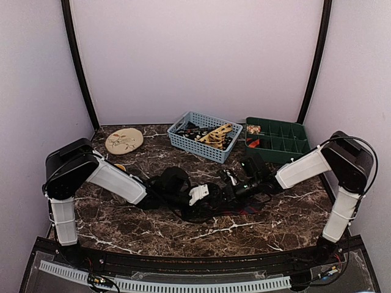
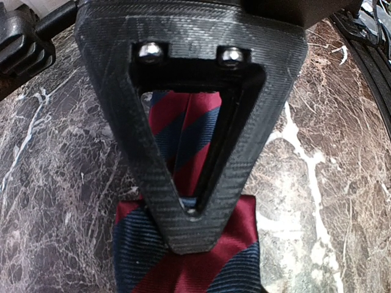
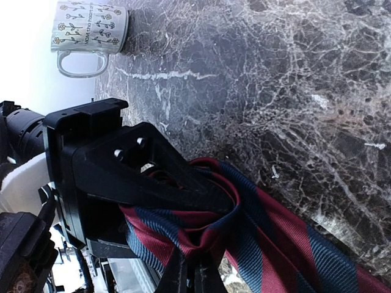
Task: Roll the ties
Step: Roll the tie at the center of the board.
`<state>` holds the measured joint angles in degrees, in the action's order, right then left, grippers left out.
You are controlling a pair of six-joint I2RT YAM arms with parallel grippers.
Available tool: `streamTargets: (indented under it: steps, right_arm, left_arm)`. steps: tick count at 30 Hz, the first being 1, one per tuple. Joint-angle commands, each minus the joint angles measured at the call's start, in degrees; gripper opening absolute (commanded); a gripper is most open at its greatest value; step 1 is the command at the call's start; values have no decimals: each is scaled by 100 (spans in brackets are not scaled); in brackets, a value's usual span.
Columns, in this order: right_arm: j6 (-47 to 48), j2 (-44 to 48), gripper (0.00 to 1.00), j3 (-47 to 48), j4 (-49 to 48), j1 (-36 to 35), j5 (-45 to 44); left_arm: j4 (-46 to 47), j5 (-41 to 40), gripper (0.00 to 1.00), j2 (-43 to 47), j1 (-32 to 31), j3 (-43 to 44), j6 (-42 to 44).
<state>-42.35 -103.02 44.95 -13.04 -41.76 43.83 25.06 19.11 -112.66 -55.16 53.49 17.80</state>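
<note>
We see two robot arms reaching inward over a dark marble table (image 1: 122, 226), their grippers meeting at its middle. Between them is the tie (image 3: 287, 244), navy with red diagonal stripes.

In the right wrist view, one end of the tie is bunched into a loose loop around a finger of the left gripper (image 3: 208, 195). That gripper's jaws are spread a little. The right gripper (image 3: 192, 278) shows at the bottom edge of the view. Its two tips are close together and seem to nip a fold of the loop, though we see little of them.

From the loop, the rest of the tie lies flat on the table. It trails away on the right arm's side, slightly toward the near edge, with its long axis running roughly left to right. Both grippers sit at the looped end, so we judge the unrolled length must be drawn in from the right.

Further back, well apart from the grippers, stand a blue basket (image 1: 183, 143) holding more ties and a green tray (image 1: 287, 152).
</note>
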Motion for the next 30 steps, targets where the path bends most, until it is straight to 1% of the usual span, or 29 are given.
streamTargets:
  steps: [1, 4, 7, 8, 11, 17, 18, 20, 26, 28, 30]
  right_arm:
    - [217, -200, 0, -39, 101, -72, -167]
    - [218, -283, 0, -226, 21, -12, -185]
    - [216, -353, 0, -435, -70, 130, -197]
    - [198, -389, 0, -500, -132, 207, -168]
    - [208, -481, 0, -654, -218, 443, -95]
    - [522, -649, 0, -711, 17, 585, -189]
    - [569, -651, 0, -725, 46, 586, -220]
    - [672, -630, 0, -756, 118, 589, -326]
    - [803, -651, 0, -771, 128, 582, -448]
    - [828, -656, 0, -754, 151, 576, -450]
    - [870, -634, 0, -717, 236, 581, -471]
  left_arm:
    - [-535, -319, 37, -56, 50, -214, -28]
    - [-267, -116, 53, 183, 160, -237, -53]
    - [-2, 69, 64, 397, 215, -233, -62]
    - [100, 95, 65, 443, 216, -259, -78]
    - [614, 169, 66, 515, 216, -473, -233]
    - [2444, 236, 71, 307, 207, -1256, -1092]
    - [2621, 284, 74, 218, 200, -1291, -1175]
    - [2782, 270, 76, 14, 154, -1205, -1325]
    - [3301, 200, 76, -616, -35, -773, -1794]
    - [3313, 214, 72, -859, -68, -551, -1957]
    - [3278, 217, 65, -1013, -81, -416, -2005]
